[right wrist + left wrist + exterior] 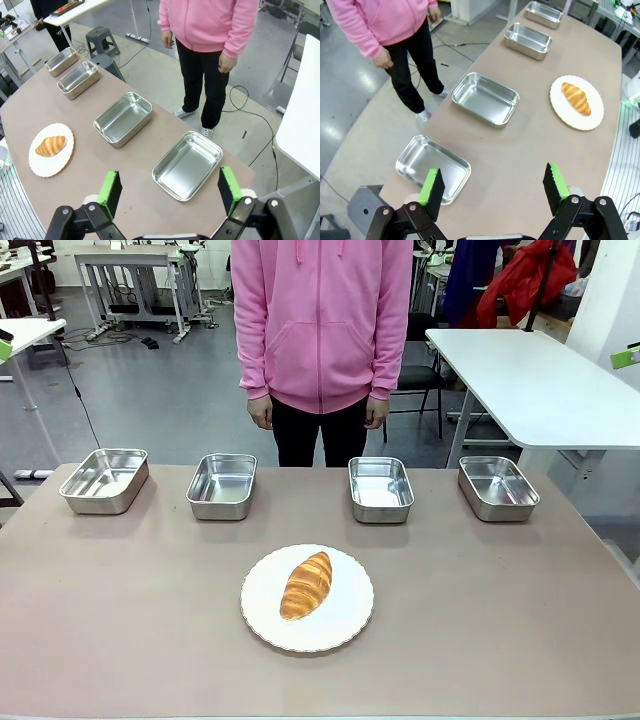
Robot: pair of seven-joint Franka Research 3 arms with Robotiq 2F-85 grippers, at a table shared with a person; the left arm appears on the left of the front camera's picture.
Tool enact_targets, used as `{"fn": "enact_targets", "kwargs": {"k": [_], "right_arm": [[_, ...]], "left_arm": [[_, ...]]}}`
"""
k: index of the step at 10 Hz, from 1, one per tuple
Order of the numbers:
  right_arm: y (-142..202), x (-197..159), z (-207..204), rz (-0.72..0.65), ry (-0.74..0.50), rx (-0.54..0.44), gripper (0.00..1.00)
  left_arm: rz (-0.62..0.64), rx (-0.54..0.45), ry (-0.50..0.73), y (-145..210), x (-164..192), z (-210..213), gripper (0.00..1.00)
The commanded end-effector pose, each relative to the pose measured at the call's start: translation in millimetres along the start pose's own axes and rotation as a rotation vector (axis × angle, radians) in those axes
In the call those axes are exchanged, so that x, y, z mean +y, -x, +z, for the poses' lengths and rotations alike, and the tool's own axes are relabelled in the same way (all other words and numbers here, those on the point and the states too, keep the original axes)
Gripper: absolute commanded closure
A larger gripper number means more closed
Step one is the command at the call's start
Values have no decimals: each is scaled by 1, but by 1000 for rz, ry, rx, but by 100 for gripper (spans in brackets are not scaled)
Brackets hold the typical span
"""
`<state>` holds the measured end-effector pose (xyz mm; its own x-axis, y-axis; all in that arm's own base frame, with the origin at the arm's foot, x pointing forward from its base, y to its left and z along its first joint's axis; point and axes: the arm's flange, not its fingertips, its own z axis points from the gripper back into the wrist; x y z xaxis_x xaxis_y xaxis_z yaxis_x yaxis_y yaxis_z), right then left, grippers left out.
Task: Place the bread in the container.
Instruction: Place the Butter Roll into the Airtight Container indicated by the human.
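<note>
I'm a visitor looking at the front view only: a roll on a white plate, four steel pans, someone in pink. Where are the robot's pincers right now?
Observer: The left pincer hangs above the left end of the table, jaws wide open, holding nothing.
Operator: What lies closest to it?
Observer: The leftmost pan, just ahead of it and below.
Operator: And the other one?
Observer: The right pincer is open and empty too, pointing down toward the rightmost pan.
</note>
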<state>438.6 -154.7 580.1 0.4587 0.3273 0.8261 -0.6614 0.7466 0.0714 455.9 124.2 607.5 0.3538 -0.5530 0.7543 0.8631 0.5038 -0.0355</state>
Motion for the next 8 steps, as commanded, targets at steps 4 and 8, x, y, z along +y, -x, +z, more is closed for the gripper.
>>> {"fn": "enact_targets", "kwargs": {"k": [4,8], "right_arm": [[-2,-1,-1,8,-4,-23,0],[-2,-1,-1,8,-4,-23,0]], "left_arm": [[-5,-8,4,-1,-1,1,0],[-5,-8,4,-1,-1,1,0]]}}
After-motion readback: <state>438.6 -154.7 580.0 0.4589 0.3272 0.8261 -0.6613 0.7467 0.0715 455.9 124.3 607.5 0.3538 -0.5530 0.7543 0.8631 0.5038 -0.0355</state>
